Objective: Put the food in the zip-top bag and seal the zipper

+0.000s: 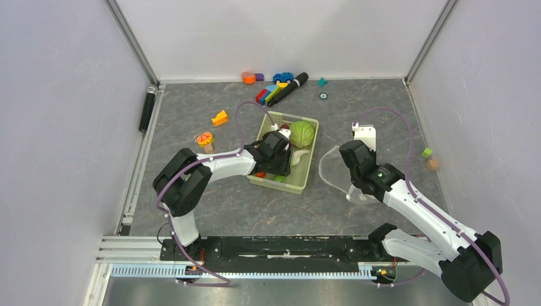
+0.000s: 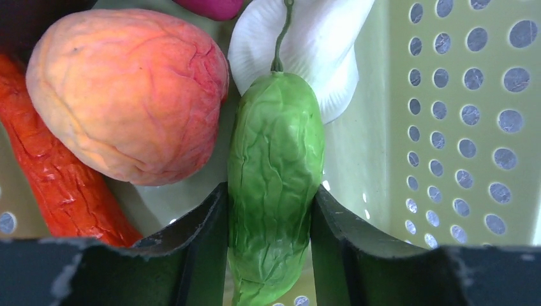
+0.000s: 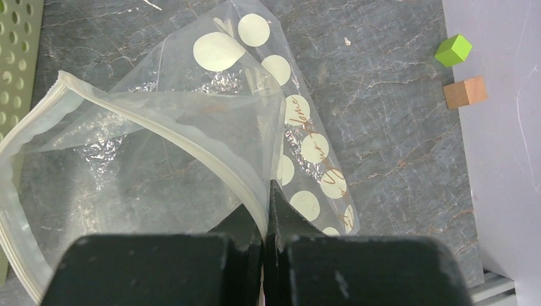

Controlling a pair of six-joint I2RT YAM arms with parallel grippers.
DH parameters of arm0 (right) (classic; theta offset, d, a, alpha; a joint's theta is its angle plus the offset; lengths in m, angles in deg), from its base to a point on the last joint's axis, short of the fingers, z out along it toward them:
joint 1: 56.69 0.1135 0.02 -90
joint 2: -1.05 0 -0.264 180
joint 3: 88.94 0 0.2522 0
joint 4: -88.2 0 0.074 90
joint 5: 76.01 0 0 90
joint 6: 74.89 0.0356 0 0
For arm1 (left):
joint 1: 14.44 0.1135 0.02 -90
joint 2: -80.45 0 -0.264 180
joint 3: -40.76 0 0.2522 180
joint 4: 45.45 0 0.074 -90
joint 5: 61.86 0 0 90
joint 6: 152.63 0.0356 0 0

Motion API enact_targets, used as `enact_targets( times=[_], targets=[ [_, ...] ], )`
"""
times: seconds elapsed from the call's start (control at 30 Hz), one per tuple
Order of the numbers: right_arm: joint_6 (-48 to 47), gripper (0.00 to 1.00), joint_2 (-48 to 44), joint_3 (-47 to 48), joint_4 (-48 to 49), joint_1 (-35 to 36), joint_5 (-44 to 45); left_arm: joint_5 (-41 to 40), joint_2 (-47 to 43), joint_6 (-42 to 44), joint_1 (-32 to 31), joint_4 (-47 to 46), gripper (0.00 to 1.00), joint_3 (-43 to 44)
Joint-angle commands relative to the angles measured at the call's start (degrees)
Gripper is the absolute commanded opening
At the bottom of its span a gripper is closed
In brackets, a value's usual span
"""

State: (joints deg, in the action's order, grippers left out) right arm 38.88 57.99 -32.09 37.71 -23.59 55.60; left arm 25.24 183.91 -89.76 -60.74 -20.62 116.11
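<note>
**Cucumber gripped, bag mouth open**

The left claw [image 2: 268, 201] pinched the cucumber [image 2: 275, 146] inside the basket [image 2: 459, 95], beside the peach [image 2: 127, 89] and carrot [image 2: 51, 185]. The right claw [image 3: 268, 213] was pressed together on the bag [image 3: 300, 146] at its zipper [image 3: 153, 122], near the basket

Green cucumber [image 2: 274, 185] lies beside orange peach [image 2: 127, 89] in the basket [image 2: 459, 95]; clear dotted bag [image 3: 191, 140] gapes open nearby.

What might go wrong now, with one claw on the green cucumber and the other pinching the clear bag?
The soft green toy cucumber lies close to the orange peach, so the left gripper may drag the peach along when lifting. The right gripper pinches the rim of the floppy clear dotted bag at one spot; its mouth might sag shut.
</note>
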Motion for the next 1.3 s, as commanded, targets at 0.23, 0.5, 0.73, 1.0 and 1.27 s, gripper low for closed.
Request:
enact_targets(
  times=[0.23,0.5,0.73,1.0,1.27],
  targets=[
    [-1.3,0.00,-3.8,-1.2,4.1,-0.2,-1.7,1.8,-12.5,-0.3,0.1,-2.3,0.09,-1.9],
    [-1.9,0.00,-5.8,-1.9,5.3,-0.1,-2.7,12.6,-21.1,3.1,0.1,-5.4,0.06,-3.9],
    [-3.0,0.00,-6.7,-2.3,6.9,-0.2,-4.6,32.8,-21.4,4.3,-3.0,-8.2,0.12,-1.4],
    [-5.9,0.00,-9.6,-3.8,10.6,-0.1,-8.9,35.9,-14.5,1.5,-8.7,-3.1,0.15,6.5],
    [-9.1,0.00,-13.0,-6.4,15.4,-0.1,-15.0,33.9,-7.1,-1.4,-9.8,3.8,0.12,14.9]
  ],
)
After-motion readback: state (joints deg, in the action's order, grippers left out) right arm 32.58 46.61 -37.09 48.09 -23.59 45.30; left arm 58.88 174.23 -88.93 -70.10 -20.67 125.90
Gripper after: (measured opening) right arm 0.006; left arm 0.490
